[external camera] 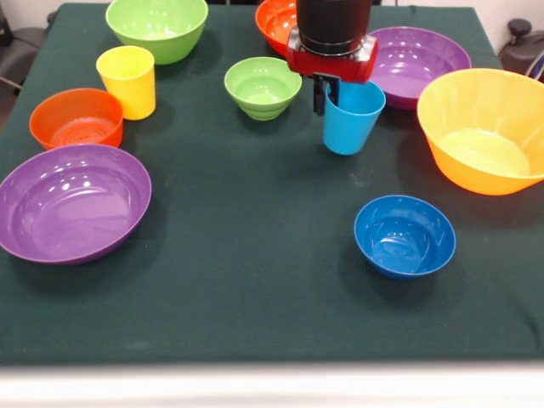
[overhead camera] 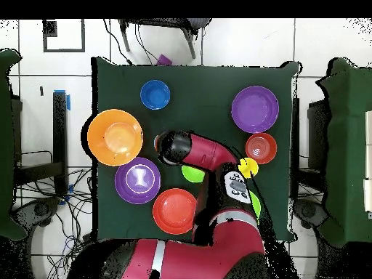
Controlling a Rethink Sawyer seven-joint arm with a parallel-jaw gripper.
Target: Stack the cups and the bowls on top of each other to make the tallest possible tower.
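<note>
Light blue cup hung tilted just above the green counter, its rim clamped in the gripper, between the small green bowl and orange bowl.

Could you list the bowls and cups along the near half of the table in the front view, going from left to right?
Large purple bowl → dark blue bowl.

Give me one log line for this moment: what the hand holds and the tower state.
hand: shut on light blue cup rim | cup: tilted | bowls: all separate | tower: none yet
</note>
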